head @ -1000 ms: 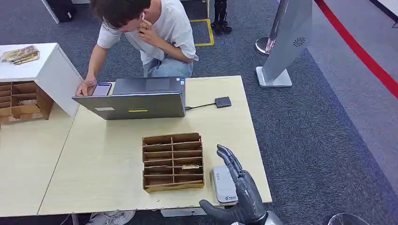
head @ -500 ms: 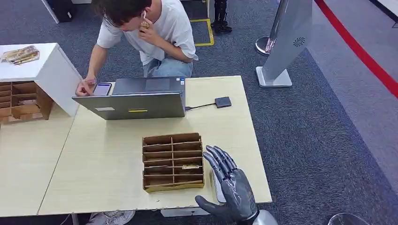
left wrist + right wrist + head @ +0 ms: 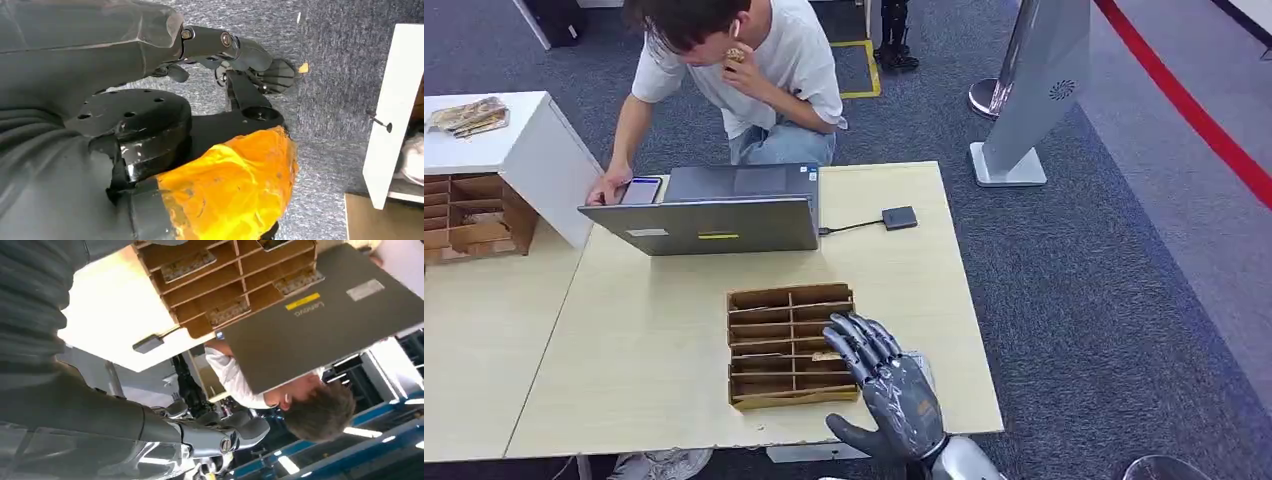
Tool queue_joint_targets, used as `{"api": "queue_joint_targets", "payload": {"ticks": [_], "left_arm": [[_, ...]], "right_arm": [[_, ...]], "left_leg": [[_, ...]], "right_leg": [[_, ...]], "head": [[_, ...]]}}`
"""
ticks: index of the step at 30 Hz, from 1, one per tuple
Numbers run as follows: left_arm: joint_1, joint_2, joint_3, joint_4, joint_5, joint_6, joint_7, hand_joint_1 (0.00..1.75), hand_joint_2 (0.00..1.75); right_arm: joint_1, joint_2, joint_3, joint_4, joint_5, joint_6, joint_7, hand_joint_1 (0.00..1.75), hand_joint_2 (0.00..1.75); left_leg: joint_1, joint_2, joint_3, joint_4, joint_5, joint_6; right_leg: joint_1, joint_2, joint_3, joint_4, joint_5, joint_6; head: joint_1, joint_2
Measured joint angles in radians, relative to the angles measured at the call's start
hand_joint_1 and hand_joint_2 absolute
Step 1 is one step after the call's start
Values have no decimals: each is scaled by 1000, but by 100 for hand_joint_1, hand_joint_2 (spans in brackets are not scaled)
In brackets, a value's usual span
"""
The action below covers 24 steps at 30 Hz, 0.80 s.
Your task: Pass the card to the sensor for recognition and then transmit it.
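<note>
Your right hand [image 3: 887,392] has swung leftward since a second ago, leaving the white card reader [image 3: 921,362] at the table's near edge mostly hidden beneath it; its fingertips now reach over the right side of the wooden slotted card rack [image 3: 791,345]. You can see its fingers spread and straight, holding nothing. A card [image 3: 826,355] lies in a right-hand slot of the rack, just beside the fingertips, though you cannot tell whether they touch it. Your left hand [image 3: 235,50] hangs over the grey carpet [image 3: 325,100], fingers open and nearly straight, seemingly empty. Behind the rack stands an open laptop [image 3: 714,222], with a person [image 3: 734,70] seated behind it.
</note>
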Motion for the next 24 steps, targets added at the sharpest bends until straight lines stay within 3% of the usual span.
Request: {"api": "queue_joint_targets", "payload": {"ticks": [9,24], "left_arm": [[-4,1,-5,0,-4,0,3,0,0],[-15,1,-16,0,-31,-9,30,0,0]], "right_arm": [[-31,21,23,44,16,5,13,0,175],[-76,77,44,155,57,10,89,0,175]], "left_leg": [[0,0,0,0,0,0],[0,0,0,0,0,0]], "right_leg": [[0,0,0,0,0,0],[0,0,0,0,0,0]], "head": [[0,0],[0,0]]}}
